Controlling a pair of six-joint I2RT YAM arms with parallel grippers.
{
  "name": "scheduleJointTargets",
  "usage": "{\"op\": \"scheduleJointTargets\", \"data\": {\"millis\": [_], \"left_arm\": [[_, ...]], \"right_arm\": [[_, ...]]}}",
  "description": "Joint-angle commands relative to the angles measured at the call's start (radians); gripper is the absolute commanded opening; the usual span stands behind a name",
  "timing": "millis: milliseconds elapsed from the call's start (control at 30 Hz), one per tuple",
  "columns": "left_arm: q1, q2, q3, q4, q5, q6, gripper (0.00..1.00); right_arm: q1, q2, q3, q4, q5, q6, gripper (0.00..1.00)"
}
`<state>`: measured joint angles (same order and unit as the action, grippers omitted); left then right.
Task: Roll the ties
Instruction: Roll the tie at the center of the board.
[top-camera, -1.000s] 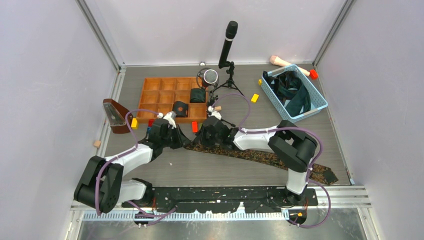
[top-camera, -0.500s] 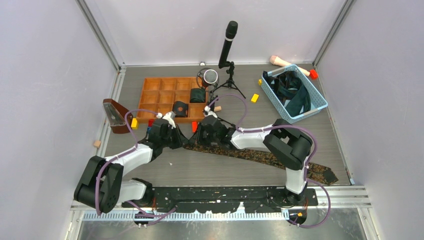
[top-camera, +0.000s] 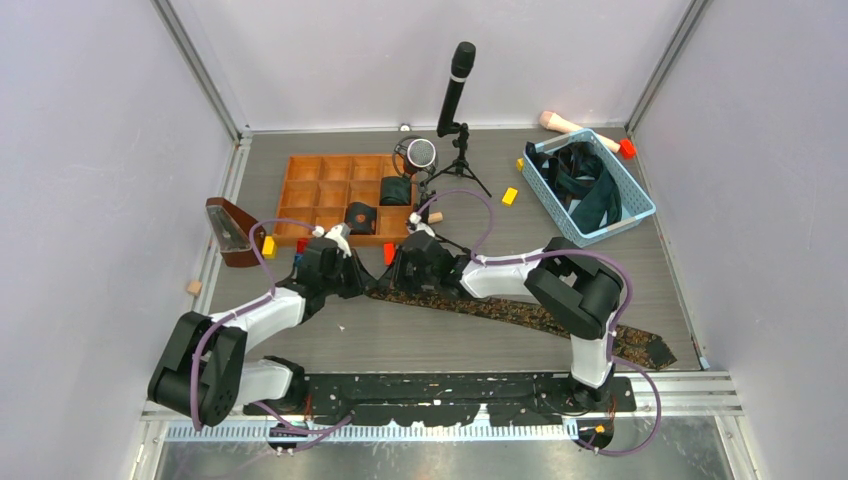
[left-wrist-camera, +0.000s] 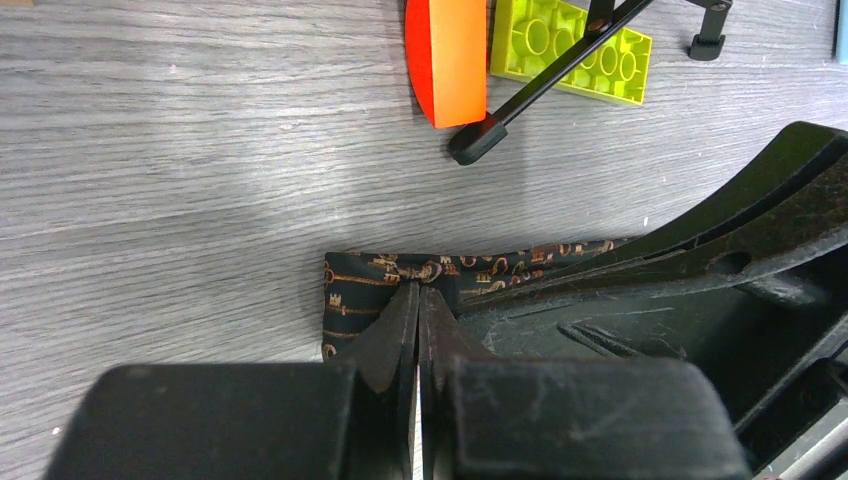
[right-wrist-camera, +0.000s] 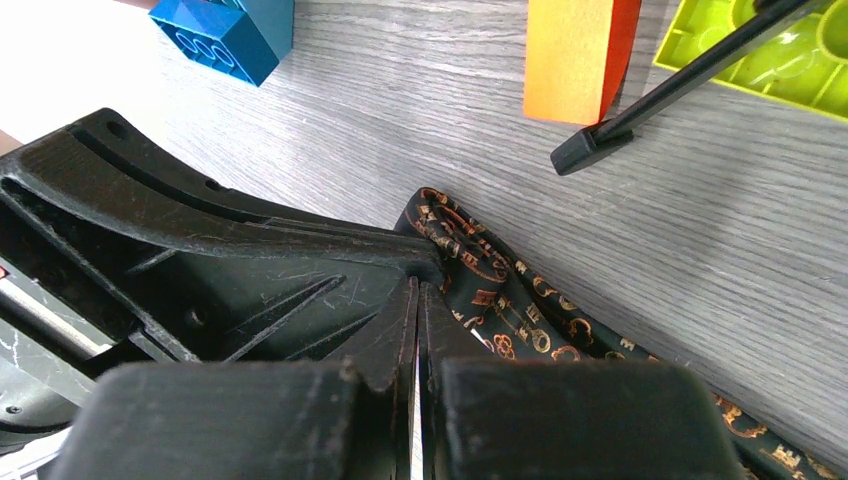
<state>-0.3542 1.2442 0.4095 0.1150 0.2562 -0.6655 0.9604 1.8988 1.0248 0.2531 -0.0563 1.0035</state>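
Note:
A dark tie with brown-gold speckles (top-camera: 540, 316) lies flat, running from the table's middle to the front right. Both grippers meet at its narrow left end. My left gripper (top-camera: 362, 285) is shut, its tips (left-wrist-camera: 418, 290) pinching that end of the tie (left-wrist-camera: 355, 295). My right gripper (top-camera: 392, 283) faces it, shut (right-wrist-camera: 418, 287) on the same end of the tie (right-wrist-camera: 500, 295). Two dark rolls (top-camera: 360, 217) (top-camera: 396, 190) sit in compartments of the wooden tray (top-camera: 320, 190). More dark and teal ties (top-camera: 585, 185) are piled in the blue basket (top-camera: 640, 205).
An orange block (top-camera: 389, 254) (left-wrist-camera: 447, 60), a lime brick (left-wrist-camera: 570, 45) and a tripod leg (left-wrist-camera: 540, 90) lie just beyond the grippers. A blue brick (right-wrist-camera: 225, 35) is near. Microphone tripods (top-camera: 452, 120) stand behind the tray. A brown wedge-shaped object (top-camera: 228, 232) stands at the left.
My right gripper has edged slightly left toward the left gripper, holding the tie end. The left arm has not moved.

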Motion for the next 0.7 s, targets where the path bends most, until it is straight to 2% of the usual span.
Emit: {"op": "scheduleJointTargets", "data": {"millis": [0,467,567,667], "left_arm": [[-0.006,-0.002,0.034,0.031,0.005,0.010,0.00],[-0.006,-0.021,0.038,0.014,0.002,0.013,0.01],[-0.006,-0.047,0.042,-0.003,0.000,0.014,0.10],[-0.006,-0.093,0.049,-0.038,-0.014,0.014,0.24]], "right_arm": [[0.001,0.009,-0.016,-0.024,0.007,0.013,0.00],[0.001,0.009,-0.058,-0.019,0.024,0.028,0.00],[0.001,0.009,-0.061,-0.018,0.025,0.029,0.00],[0.001,0.011,-0.064,-0.016,0.023,0.030,0.00]]}}
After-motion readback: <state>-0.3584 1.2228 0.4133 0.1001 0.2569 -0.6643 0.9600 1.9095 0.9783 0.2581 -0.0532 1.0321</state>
